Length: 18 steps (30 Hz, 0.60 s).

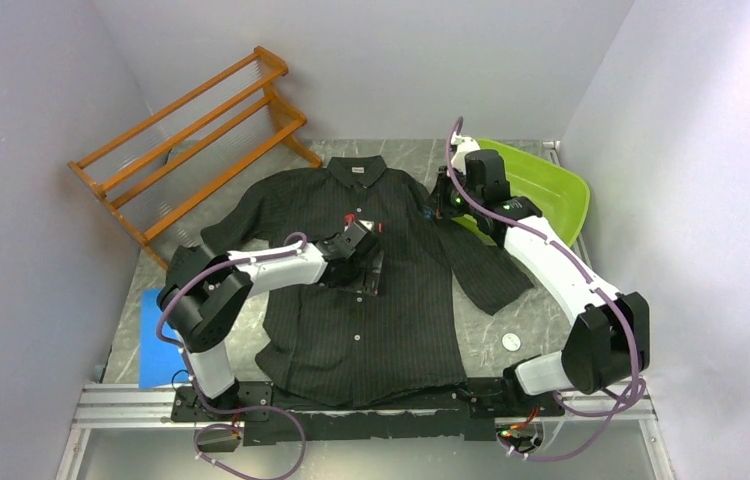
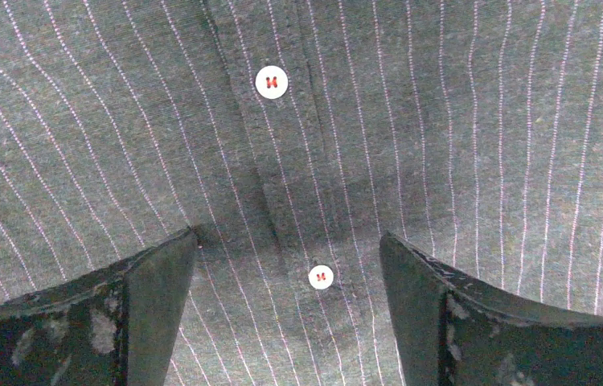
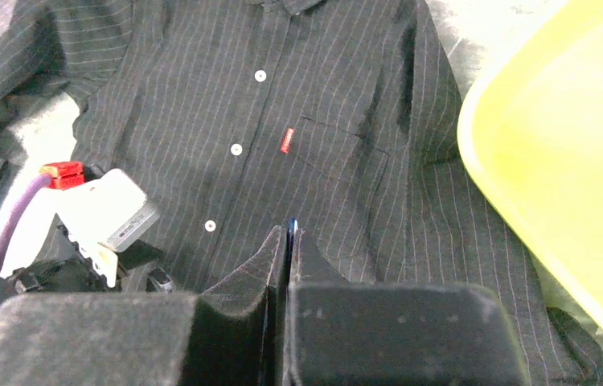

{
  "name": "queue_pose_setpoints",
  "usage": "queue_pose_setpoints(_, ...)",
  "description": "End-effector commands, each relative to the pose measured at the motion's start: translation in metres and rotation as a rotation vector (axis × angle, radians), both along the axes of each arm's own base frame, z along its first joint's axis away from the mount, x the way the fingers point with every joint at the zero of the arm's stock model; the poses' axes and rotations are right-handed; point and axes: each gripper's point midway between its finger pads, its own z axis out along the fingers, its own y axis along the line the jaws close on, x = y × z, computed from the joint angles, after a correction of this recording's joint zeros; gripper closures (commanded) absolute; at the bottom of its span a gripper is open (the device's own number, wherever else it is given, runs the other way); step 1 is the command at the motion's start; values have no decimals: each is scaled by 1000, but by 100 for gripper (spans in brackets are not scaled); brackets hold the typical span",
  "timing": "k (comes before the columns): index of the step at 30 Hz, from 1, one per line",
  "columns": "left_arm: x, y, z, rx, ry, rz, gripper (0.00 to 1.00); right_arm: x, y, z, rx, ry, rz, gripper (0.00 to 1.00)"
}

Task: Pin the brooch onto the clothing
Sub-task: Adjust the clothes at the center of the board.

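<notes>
The clothing, a black pinstriped shirt (image 1: 351, 330), lies flat on the table with its collar to the far side. My left gripper (image 1: 369, 268) is open and pressed down on the shirt's front. In the left wrist view its fingers straddle the button placket (image 2: 289, 237), with a white button (image 2: 321, 277) between them. My right gripper (image 1: 442, 202) hovers over the shirt's left shoulder, and its jaws (image 3: 290, 235) are shut on a thin blue sliver, the brooch (image 3: 291, 224), seen edge-on. The red chest mark (image 3: 286, 139) and pocket lie ahead of it.
A wooden rack (image 1: 191, 135) lies at the back left. A lime-green tray (image 1: 551, 190) sits at the back right, right beside the right gripper. A blue sheet (image 1: 154, 340) lies at the left edge. A small white disc (image 1: 511, 342) lies right of the shirt.
</notes>
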Motion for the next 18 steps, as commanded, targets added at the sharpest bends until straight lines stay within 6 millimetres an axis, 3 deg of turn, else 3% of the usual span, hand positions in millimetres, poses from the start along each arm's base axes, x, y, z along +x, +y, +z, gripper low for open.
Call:
queue_pose_setpoints(1,-24,21,-23,107,66,50,14,9,7,14,61,-52,32,100)
queue_pose_setpoints(5,-42,45,-29,164,99,82,25,8,17,10,117,2,112,100)
queue_pose_setpoints(18,-106,87,-36,192,244,141,30,16,35,-8,163,85,211,100)
